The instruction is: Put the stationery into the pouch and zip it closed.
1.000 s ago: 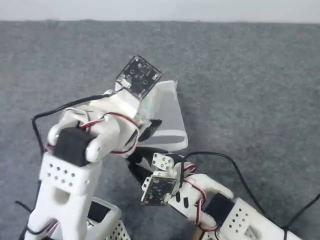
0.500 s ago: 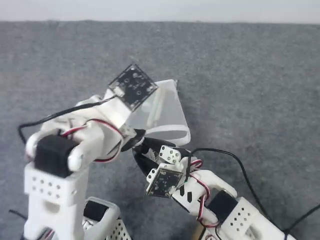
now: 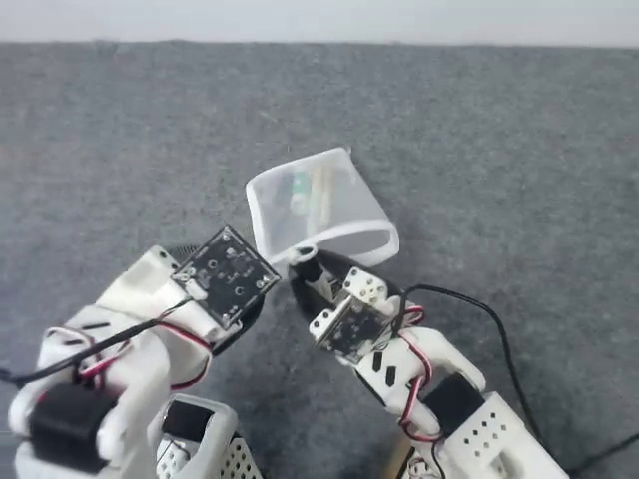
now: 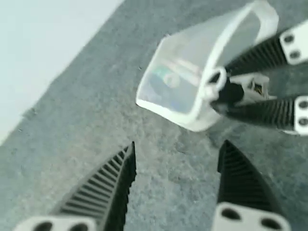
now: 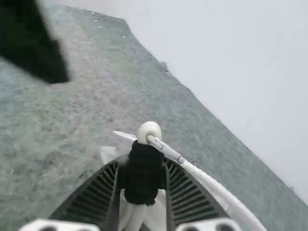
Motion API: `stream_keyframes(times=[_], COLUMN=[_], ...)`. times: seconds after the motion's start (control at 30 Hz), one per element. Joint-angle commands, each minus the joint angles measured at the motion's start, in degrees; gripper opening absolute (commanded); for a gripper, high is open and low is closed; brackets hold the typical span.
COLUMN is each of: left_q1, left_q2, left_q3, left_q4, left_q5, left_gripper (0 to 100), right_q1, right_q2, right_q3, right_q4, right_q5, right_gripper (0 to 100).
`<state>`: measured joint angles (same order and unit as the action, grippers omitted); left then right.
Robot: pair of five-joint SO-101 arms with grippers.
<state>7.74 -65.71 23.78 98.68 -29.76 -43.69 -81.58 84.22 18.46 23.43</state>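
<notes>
A translucent white pouch [image 3: 319, 205] hangs over the grey carpet with its mouth open toward the arms. Stationery [image 3: 305, 190] shows through its wall, a green-marked item and a pale stick; the left wrist view has it too [image 4: 168, 79]. My right gripper [image 3: 303, 261] is at the pouch's mouth, shut on the black zipper pull [image 5: 142, 173] with its white bead [image 5: 149, 131]. My left gripper [image 4: 178, 147] hangs open and empty above the carpet, a short way from the pouch [image 4: 192, 82]. Its wrist board [image 3: 228, 274] is at the front left.
Both white arm bases [image 3: 200, 439] crowd the front edge. A black cable [image 3: 479, 319] loops by the right arm. Grey carpet stretches behind and to the right of the pouch, up to a pale wall [image 3: 319, 20].
The left arm has pulled back from over the pouch toward the front left, uncovering it. The right gripper has moved forward to the pouch's mouth, still shut on the pull.
</notes>
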Motion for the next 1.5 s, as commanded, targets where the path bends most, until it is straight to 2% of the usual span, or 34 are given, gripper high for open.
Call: stream_keyframes(times=[0.0, 0.23, 0.37, 0.53, 0.77, 0.9, 1.0, 1.3, 1.47], left_q1=[-0.1, 0.2, 0.2, 0.3, 5.5, 7.6, 7.6, 8.9, 11.2], left_q2=[-2.9, -7.5, -9.7, -12.0, -14.9, -16.0, -16.6, -16.6, -16.6], left_q3=[6.2, 15.9, 21.0, 26.8, 35.9, 41.2, 44.2, 49.9, 52.0], left_q4=[-4.1, -11.3, -15.8, -23.2, -32.5, -41.1, -46.2, -54.1, -58.3], left_q5=[-0.6, -0.7, -0.6, -0.4, 0.2, 5.1, 5.8, 5.9, 5.9], left_gripper=[26, 26, 31, 31, 31, 31, 31, 31, 24], right_q1=[2.7, 4.4, 4.1, 4.0, 4.0, 4.0, 4.0, 4.0, 4.0], right_q2=[-1.6, -6.6, -13.9, -19.2, -19.3, -19.3, -19.1, -19.1, -19.1], right_q3=[-4.9, -4.4, -4.0, -4.0, -4.0, -4.0, -4.0, -2.7, -2.6], right_q4=[-0.9, -0.2, 4.9, 8.5, 8.7, 8.7, 8.8, 8.3, 8.2], right_q5=[-2.5, -3.8, -4.3, -4.3, -4.4, -4.3, -4.3, -4.0, -4.0], right_gripper=[0.5, 0.5, 0.5, 0.5, 0.5, 0.5, 0.5, 0.5, 0.5])
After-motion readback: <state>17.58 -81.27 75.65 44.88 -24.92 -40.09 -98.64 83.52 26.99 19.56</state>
